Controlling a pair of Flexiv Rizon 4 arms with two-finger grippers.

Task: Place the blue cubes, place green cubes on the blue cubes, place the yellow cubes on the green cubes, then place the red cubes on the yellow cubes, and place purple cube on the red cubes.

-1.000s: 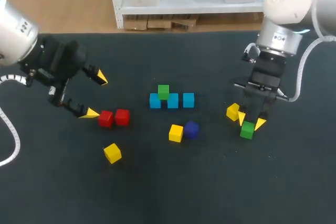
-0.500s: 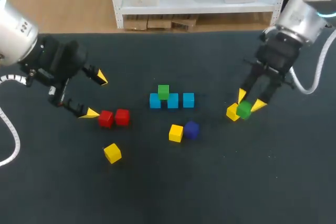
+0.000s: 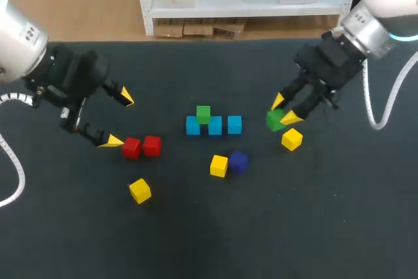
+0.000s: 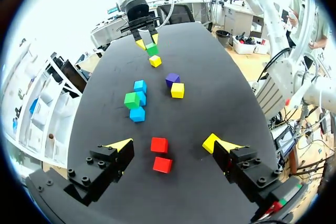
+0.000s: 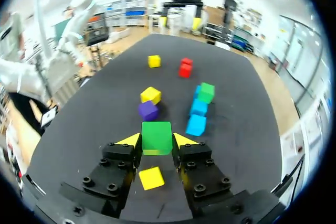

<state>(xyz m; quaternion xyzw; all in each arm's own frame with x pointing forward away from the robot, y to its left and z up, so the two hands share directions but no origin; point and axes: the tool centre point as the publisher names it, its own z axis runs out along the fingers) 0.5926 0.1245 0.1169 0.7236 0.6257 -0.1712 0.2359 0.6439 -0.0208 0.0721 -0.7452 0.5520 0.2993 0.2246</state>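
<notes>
Three blue cubes lie in a row mid-table, with a green cube stacked on them toward the row's left end. My right gripper hangs above the table just right of the row, shut on a second green cube. A yellow cube lies below it. Another yellow cube touches the purple cube in front of the row. Two red cubes sit side by side just right of my open left gripper. A third yellow cube lies nearer the front.
My left arm comes in over the table's left part, my right arm over the back right corner. Bare black table stretches along the front and right.
My right gripper lifted the green cube off the table at the right and carried it up and leftward, past the yellow cube, toward the blue row. The left arm kept still.
</notes>
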